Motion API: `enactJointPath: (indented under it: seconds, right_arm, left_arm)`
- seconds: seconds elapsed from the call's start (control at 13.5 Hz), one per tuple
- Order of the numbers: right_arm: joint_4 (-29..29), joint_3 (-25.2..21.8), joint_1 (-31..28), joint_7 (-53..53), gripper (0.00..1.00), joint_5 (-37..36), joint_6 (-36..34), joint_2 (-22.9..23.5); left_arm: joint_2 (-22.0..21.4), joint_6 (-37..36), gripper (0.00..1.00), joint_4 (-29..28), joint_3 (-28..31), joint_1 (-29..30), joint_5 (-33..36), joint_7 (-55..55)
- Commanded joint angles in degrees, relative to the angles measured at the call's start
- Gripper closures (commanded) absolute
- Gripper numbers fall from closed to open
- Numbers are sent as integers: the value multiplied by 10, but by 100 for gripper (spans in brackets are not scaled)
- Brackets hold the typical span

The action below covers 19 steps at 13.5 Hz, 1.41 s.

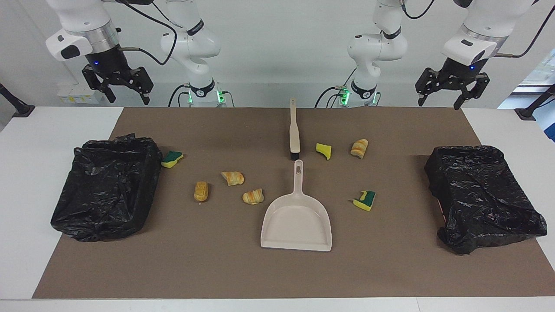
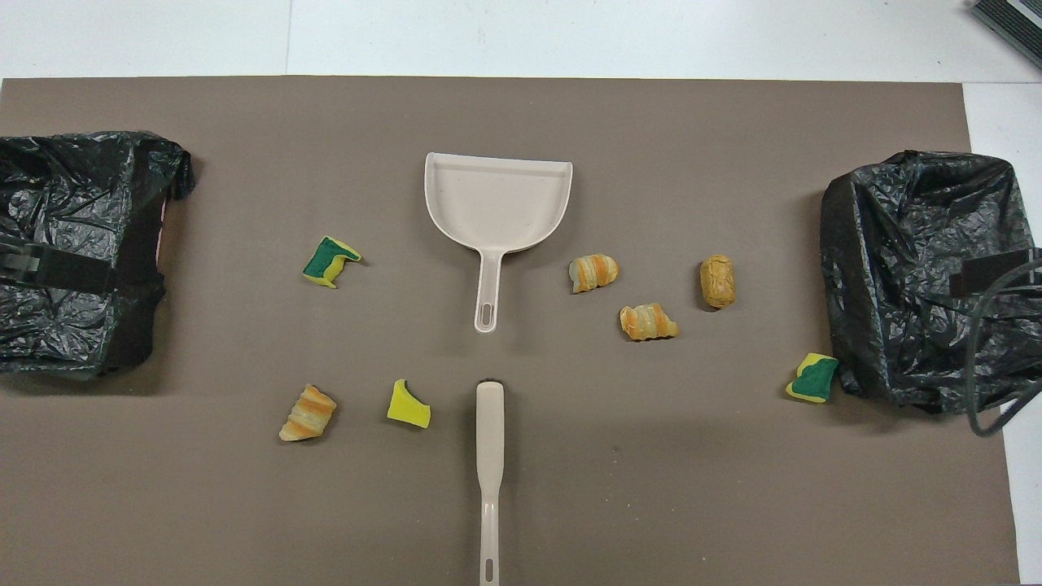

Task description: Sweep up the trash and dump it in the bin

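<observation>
The trash is several scraps on the brown mat: bread lumps [image 1: 201,191] [image 1: 233,177] [image 1: 253,196] [image 1: 359,147] and yellow-green sponge pieces [image 1: 172,158] [image 1: 324,150] [image 1: 364,200]. The beige dustpan [image 1: 296,221] lies mid-mat with its handle toward the robots. The beige brush [image 1: 294,130] lies in line with it, nearer to the robots. My right gripper [image 1: 125,97] hangs open and empty, high above the table edge at the right arm's end. My left gripper [image 1: 439,104] hangs open and empty, high at the left arm's end. Both arms wait.
Two bins lined with black bags stand on the mat, one at the right arm's end [image 1: 106,186] and one at the left arm's end [image 1: 481,195]. One sponge piece [image 2: 812,378] lies against the bin at the right arm's end. White tabletop [image 1: 43,173] surrounds the mat.
</observation>
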Motion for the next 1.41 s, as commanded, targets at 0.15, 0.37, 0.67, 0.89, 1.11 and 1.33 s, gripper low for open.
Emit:
enactJointPath:
  seconds: [0.15, 0.37, 0.67, 0.89, 1.11, 1.33]
  right_arm:
    - [-19, 4, -8, 11, 0, 4, -4, -17]
    - [-19, 4, -8, 11, 0, 4, -3, -17]
    - [-21, 3, -8, 11, 0, 4, -5, -20]
    - [-28, 1, -8, 11, 0, 4, -5, -23]
    - [-28, 0, -9, 11, 0, 4, -5, -25]
    - [-31, 0, -8, 11, 0, 4, -5, -26]
  left_arm:
    - [-3, -9, 0, 3, -3, 8, -2, 5]
    - [-3, -9, 0, 3, -3, 8, -2, 5]
    - [-3, -9, 0, 3, -3, 8, -2, 5]
    - [-3, -10, 0, 3, -3, 8, -2, 6]
    - [-3, -10, 0, 3, -3, 7, -2, 3]
    - [-3, -5, 0, 1, -4, 5, -3, 1]
